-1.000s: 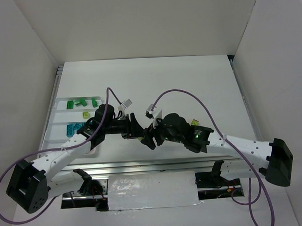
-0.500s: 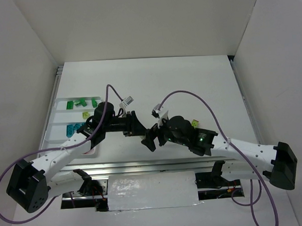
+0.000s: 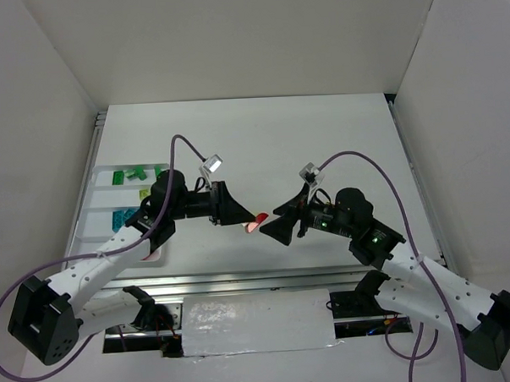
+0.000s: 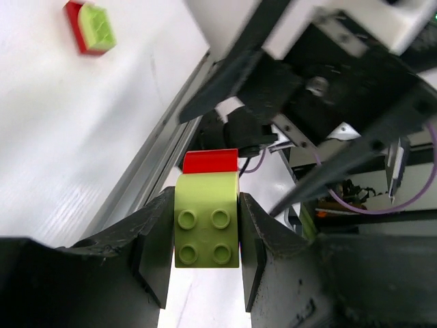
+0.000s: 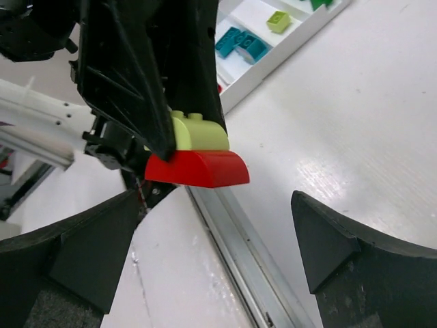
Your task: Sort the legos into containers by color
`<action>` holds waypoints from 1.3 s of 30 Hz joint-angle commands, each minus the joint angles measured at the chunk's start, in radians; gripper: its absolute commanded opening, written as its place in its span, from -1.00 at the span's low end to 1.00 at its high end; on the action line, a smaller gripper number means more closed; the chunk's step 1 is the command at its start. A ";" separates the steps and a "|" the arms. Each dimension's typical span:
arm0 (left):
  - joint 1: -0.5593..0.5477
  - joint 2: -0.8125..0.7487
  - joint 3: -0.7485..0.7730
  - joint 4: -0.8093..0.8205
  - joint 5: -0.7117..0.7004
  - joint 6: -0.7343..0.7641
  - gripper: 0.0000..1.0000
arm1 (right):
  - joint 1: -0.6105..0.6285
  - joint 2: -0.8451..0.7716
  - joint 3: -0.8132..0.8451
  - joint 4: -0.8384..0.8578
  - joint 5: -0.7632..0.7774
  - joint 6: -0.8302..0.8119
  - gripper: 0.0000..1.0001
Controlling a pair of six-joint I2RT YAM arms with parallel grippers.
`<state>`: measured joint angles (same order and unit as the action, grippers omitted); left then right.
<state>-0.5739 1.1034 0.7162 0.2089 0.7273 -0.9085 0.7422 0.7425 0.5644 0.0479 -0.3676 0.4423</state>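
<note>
left wrist shows left claw (image 4: pixel 205 213) clamping lime-red legos (image 4: pixel 207 229), right claw (image 5: pixel 213 225) gaping just beyond.

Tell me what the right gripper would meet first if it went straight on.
Probably the red brick, joined to the lime brick held in the left gripper; depth is unclear.

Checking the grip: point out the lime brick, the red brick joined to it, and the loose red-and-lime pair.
lime brick (image 4: pixel 207 219): left wrist view, studded face.
red brick (image 5: pixel 198 168): right wrist view, curved face.
loose red-and-lime pair (image 4: pixel 94 26): left wrist view, lime top.
</note>
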 commanded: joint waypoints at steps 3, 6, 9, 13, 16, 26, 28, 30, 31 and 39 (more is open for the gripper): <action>-0.003 -0.062 -0.026 0.254 0.083 0.011 -1.00 | -0.073 0.031 0.012 0.119 -0.244 0.131 1.00; -0.004 -0.068 -0.044 0.308 0.113 -0.003 -1.00 | -0.105 0.050 -0.004 0.251 -0.369 0.212 0.98; -0.007 -0.068 -0.063 0.363 0.147 -0.024 -1.00 | -0.110 0.070 -0.005 0.349 -0.435 0.269 0.94; -0.014 -0.083 -0.066 0.360 0.158 -0.012 -1.00 | -0.112 0.095 0.008 0.411 -0.447 0.300 0.76; -0.015 -0.099 -0.064 0.342 0.156 0.002 -1.00 | -0.112 0.127 0.020 0.431 -0.458 0.308 0.39; -0.014 -0.135 -0.028 0.207 0.115 0.077 -1.00 | -0.113 0.164 -0.006 0.452 -0.507 0.284 -1.00; -0.003 -0.146 0.008 0.141 0.072 0.106 -1.00 | -0.115 0.137 -0.004 0.388 -0.537 0.219 -1.00; 0.037 -0.151 0.034 0.054 0.066 0.141 -1.00 | -0.115 0.104 -0.014 0.333 -0.547 0.107 -1.00; 0.057 -0.152 0.048 0.038 0.082 0.140 -1.00 | -0.118 0.098 -0.012 0.266 -0.547 0.076 -1.00; 0.304 -0.143 0.086 0.029 0.198 0.080 -1.00 | -0.129 0.147 0.000 0.150 -0.584 -0.044 -1.00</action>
<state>-0.3172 0.9710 0.7403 0.2459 0.8749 -0.8200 0.6220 0.8745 0.5591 0.2417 -0.9272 0.4637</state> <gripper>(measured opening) 0.485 0.438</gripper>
